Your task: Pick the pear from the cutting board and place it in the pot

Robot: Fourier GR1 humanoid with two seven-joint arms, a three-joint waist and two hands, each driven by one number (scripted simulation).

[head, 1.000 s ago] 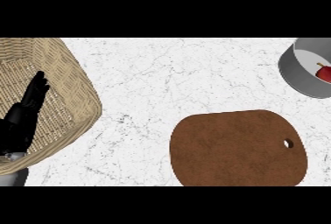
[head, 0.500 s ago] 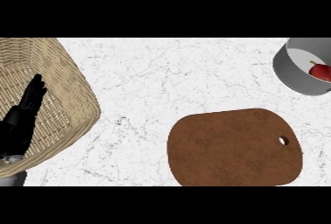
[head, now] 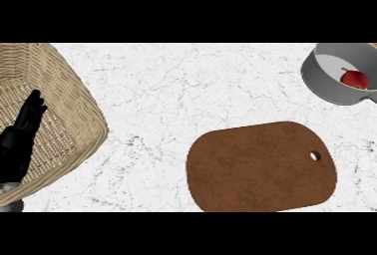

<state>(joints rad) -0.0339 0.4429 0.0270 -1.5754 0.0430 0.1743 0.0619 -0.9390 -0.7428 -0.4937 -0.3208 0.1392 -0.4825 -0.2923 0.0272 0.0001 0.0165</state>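
Note:
A red pear (head: 355,78) lies inside the grey pot (head: 322,74) at the upper right edge of the head view. The brown cutting board (head: 261,167), with a small hole near its right side, lies bare on the marble counter at the lower right. My left hand (head: 22,132) rests open with straight fingers pointing up at the left edge, over the wicker basket. My right hand does not show.
A large woven wicker basket (head: 70,94) fills the left side of the counter. White marble counter (head: 191,89) stretches between basket, board and pot.
The whole scene has slid a little to the left in view, so more of the pot and the pear shows. The left hand keeps its pose.

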